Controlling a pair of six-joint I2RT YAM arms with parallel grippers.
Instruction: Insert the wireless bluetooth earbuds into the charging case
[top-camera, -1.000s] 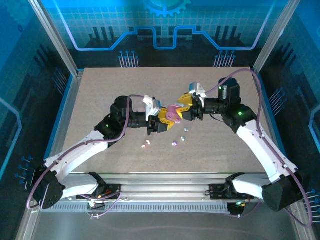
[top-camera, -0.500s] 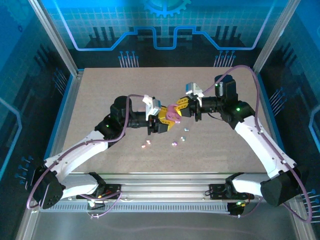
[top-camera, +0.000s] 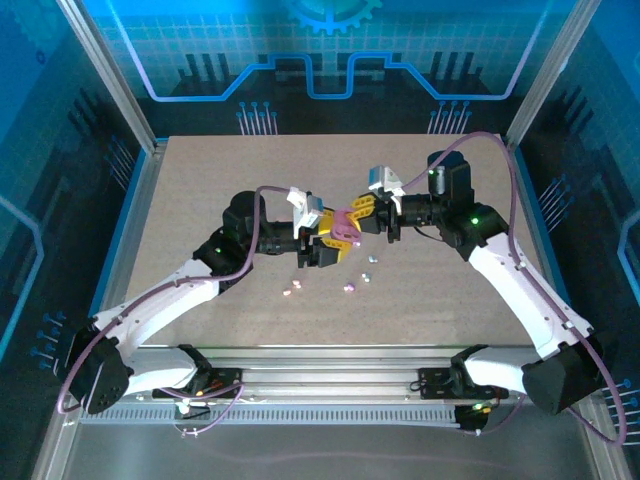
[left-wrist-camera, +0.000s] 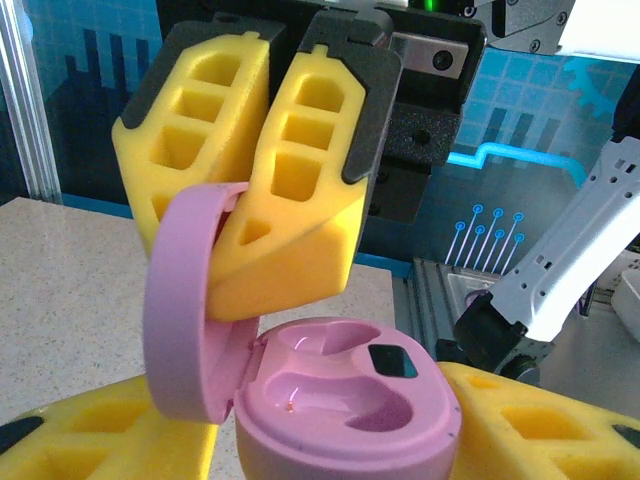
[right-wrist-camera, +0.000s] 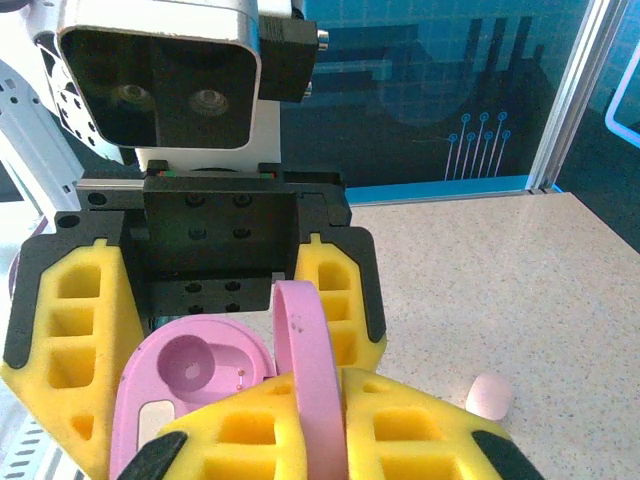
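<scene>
Grippers meet mid-table in the overhead view: left gripper (top-camera: 335, 245) and right gripper (top-camera: 363, 213) share a pink pebble-shaped plastic charging case (top-camera: 346, 228) raised above the speckled beige table (top-camera: 200, 180). Several tiny rounded plastic earbuds (top-camera: 349, 288) lie loose nearby, apart from the case. Left wrist view: the hinged lid (left-wrist-camera: 185, 310) stands open, clamped between the right gripper's yellow foam fingers (left-wrist-camera: 300, 200). The 2 moulded wells (left-wrist-camera: 375, 412) are empty. The left fingers flank the base; whether they pinch it I cannot tell. Right wrist view: a pale pink earbud (right-wrist-camera: 490, 397) rests on the table. Judged so: case opened, 0 earbuds seated, every insertion left
</scene>
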